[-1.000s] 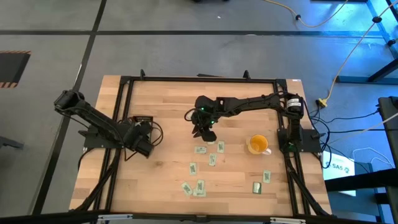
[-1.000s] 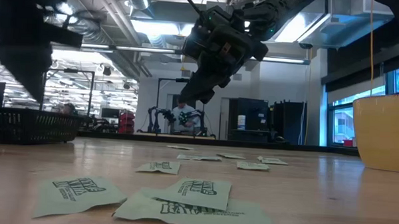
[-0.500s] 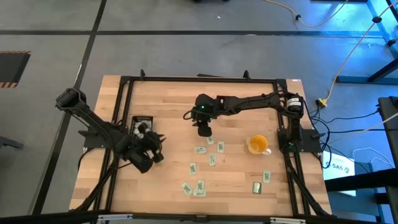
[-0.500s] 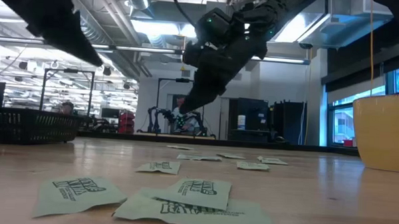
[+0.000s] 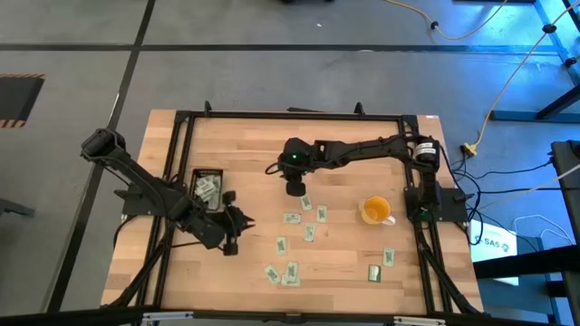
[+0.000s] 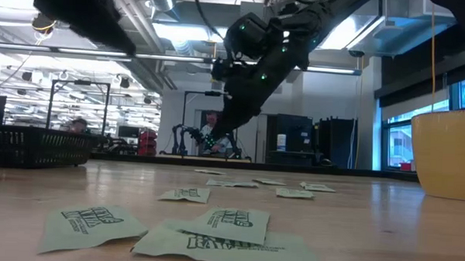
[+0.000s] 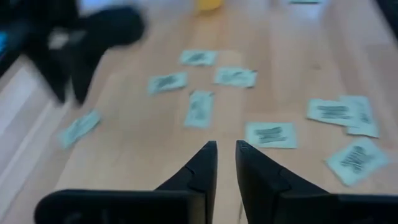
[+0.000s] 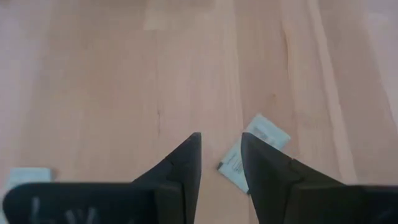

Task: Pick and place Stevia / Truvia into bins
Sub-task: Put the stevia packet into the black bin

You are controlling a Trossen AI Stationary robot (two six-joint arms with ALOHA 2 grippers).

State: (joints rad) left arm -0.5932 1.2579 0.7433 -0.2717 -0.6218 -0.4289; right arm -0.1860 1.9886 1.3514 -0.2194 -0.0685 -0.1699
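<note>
Wood table (image 5: 245,145) with black frame rail. Yellow cup (image 5: 376,210) near its right edge, blue-lit. Cables (image 5: 507,72) on grey floor beyond. Person (image 6: 210,137) in background.

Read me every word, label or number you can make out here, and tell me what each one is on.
"SAS": on the white box at the right edge of the high view, only just legible.
Sachets: dark green print on each, too blurred to read in any view.
No other text, number or sign is readable.
</note>
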